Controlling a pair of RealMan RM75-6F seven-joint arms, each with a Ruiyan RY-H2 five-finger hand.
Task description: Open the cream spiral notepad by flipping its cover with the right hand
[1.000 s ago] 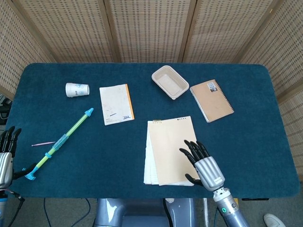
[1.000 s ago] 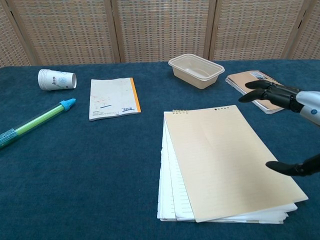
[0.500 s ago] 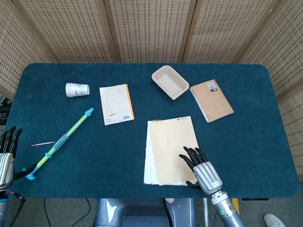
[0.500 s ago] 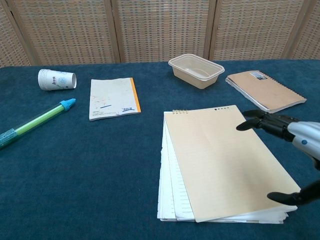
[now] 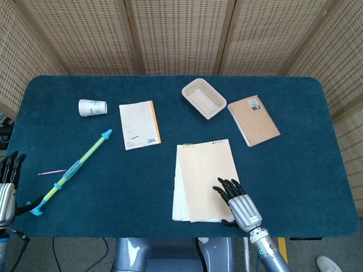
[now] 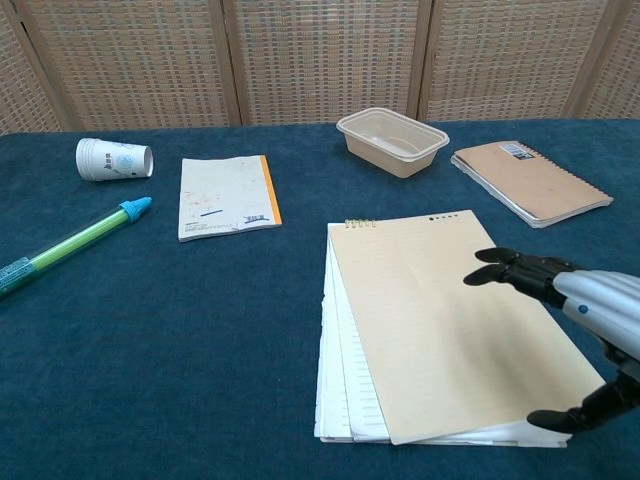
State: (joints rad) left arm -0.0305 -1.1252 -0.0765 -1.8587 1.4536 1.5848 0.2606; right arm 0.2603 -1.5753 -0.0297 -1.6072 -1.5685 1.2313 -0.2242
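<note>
Notepad (image 5: 205,180) lies closed on blue cloth (image 5: 295,170) before wicker screens (image 5: 176,34); right hand (image 5: 241,205) spreads empty fingers (image 6: 510,268) over its near corner; left hand (image 5: 7,187) empty, fingers apart.

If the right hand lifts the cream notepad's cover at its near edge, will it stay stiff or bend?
The cover looks thin and lies flat, so it probably bends when lifted. Loose sheets fan out at its left edge, so they may shift. The right hand hovers near the near corner.
</note>
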